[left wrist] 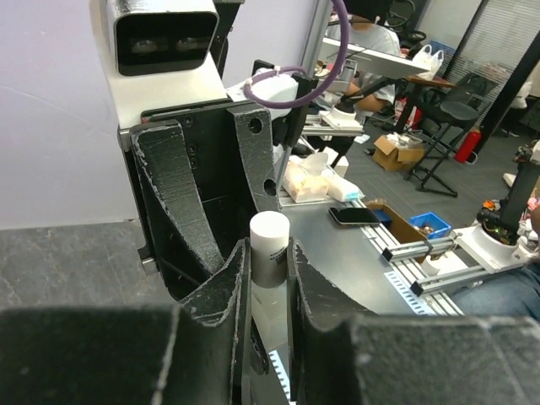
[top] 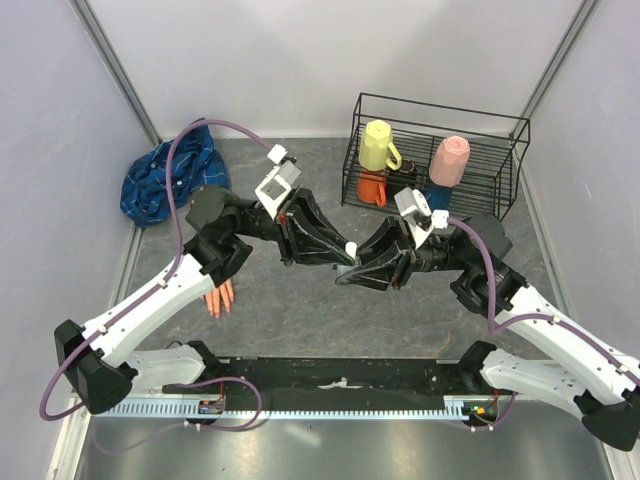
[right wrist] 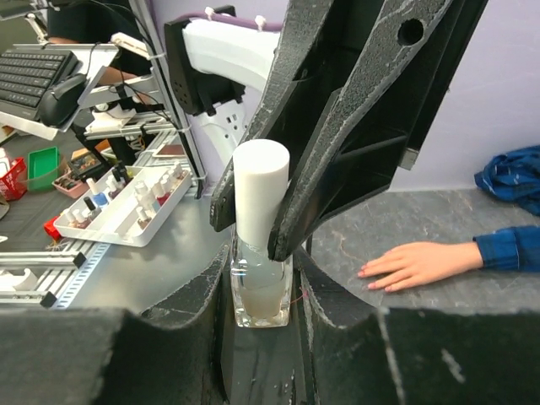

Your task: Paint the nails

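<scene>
Nails (right wrist: 368,273) I am to paint tip the fingers of one pale hand (right wrist: 413,264). It lies palm down on the tabletop (top: 300,320) on my left side, partly under my left arm and well apart from both tools. I judge it lies flat so the nails face up for a brush. They are too small for me to count.

By size, then. One tabletop carries everything. One wire rack (top: 485,165) stands at the far right, out of the working space, and holds four cups: a yellow cup (top: 378,145), a pink cup (top: 450,160), an orange cup (top: 372,187) and a blue cup. One heap of blue plaid cloth (top: 165,180) sits in the far left corner, and one sleeve (right wrist: 506,249) of the same plaid covers the wrist.

My two arms meet over the middle of the tabletop because the one bottle (right wrist: 260,302) between them needs both. My right tool (right wrist: 263,278) is clamped on the glass body and holds it upright. My left tool (left wrist: 268,261) is closed around the one white cap (right wrist: 260,181). I take this as one tool to brace and one to twist. The cap sits on the bottle, so opening it is the step in hand and no painting can begin yet.
</scene>
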You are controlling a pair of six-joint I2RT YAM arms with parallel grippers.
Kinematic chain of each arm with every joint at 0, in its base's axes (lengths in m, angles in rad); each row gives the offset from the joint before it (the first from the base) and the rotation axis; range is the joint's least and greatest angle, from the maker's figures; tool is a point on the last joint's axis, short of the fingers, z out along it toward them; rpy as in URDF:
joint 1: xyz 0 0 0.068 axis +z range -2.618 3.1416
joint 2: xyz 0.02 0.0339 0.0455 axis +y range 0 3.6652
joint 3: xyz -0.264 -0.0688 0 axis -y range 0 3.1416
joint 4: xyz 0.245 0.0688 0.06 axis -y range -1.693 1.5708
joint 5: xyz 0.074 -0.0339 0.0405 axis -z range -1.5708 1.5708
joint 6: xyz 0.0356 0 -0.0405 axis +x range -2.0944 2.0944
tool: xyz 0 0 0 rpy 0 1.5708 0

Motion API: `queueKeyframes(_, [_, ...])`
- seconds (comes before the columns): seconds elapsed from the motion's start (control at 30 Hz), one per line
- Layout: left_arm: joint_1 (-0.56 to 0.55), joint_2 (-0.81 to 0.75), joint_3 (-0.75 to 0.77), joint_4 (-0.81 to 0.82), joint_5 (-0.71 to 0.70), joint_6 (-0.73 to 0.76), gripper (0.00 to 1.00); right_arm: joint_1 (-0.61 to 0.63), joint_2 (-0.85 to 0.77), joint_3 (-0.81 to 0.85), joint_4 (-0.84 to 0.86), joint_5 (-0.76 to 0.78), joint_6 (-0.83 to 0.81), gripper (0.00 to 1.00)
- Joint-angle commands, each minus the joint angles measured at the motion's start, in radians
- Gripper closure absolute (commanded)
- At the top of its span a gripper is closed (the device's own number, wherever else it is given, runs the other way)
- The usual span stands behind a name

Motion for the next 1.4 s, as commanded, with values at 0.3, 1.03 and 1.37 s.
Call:
queueKeyframes(0.3, [0.084,-0.143,0.113,-0.614,-0.35,0.24,0.02,-0.006,0.008,0.135,-0.338,0.293,-0.255,1.0])
queueKeyframes(1.03, [-0.121,-0.196,0.02,-0.428,-1.079,0.325,0.41,-0.006,0.139,0.275,-0.445,0.666,-0.176,1.0])
queueKeyframes(1.37, [-0.142,-0.105,0.089,-0.523,-1.165,0.299,0.49,-0.006,0.136,0.278,-0.445,0.662,-0.176,1.0])
